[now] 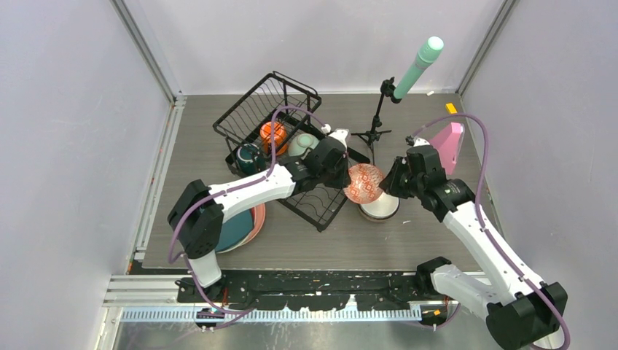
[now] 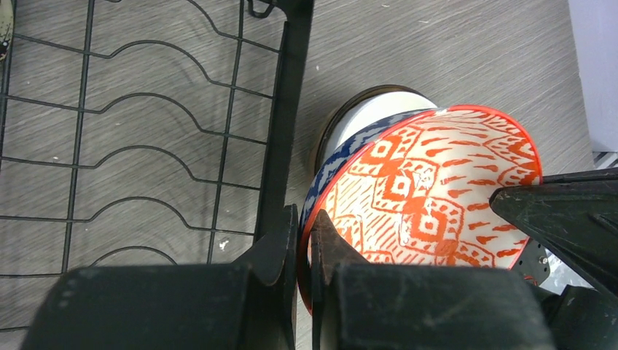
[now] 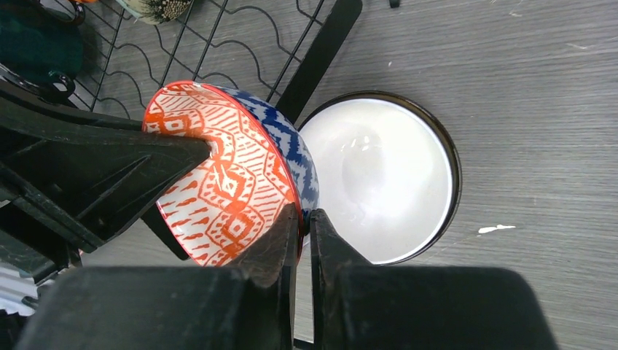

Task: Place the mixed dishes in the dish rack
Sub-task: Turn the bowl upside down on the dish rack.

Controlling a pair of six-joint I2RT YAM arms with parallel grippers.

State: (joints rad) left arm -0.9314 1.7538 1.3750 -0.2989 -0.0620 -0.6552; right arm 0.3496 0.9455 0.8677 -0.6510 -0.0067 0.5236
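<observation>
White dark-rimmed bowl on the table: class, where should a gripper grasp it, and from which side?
Pinch the white bowl by its rim from above, on the side away from the black wire dish rack: it sits upright, mouth up, and the orange-and-blue patterned bowl crowds the rack side.

No legible text or markings

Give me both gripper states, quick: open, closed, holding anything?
Left gripper: closed on the rim of the orange-patterned bowl.
Right gripper: closed on the same bowl's rim, on the opposite side.
</observation>
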